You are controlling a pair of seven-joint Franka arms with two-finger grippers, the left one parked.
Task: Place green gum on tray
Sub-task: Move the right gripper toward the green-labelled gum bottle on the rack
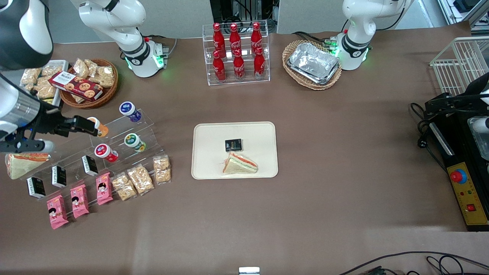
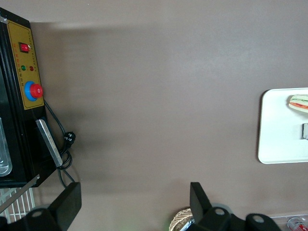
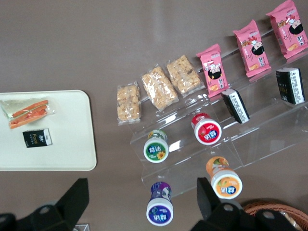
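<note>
The green gum (image 1: 134, 141) (image 3: 156, 149) lies on a middle step of a clear stepped shelf (image 1: 114, 152), lid toward the front camera. The cream tray (image 1: 214, 168) (image 3: 62, 144) (image 2: 279, 134) lies flat mid-table and holds a wrapped sandwich (image 1: 240, 164) and a small black packet (image 1: 233, 145). My gripper (image 1: 86, 126) (image 3: 143, 192) hangs open above the shelf's upper steps, high above the orange-lidded bottle (image 1: 100, 128). It holds nothing and is well apart from the green gum. The wrist view shows a blue-lidded bottle (image 3: 160, 204) below the gap between the fingers.
The shelf also carries a red-lidded bottle (image 1: 106, 152), black packets (image 1: 59, 175), pink snack packs (image 1: 79, 200) and several clear cracker bags (image 1: 140, 178). A cola rack (image 1: 237, 53), a wicker basket with foil trays (image 1: 313, 64) and a snack basket (image 1: 88, 82) stand farther back.
</note>
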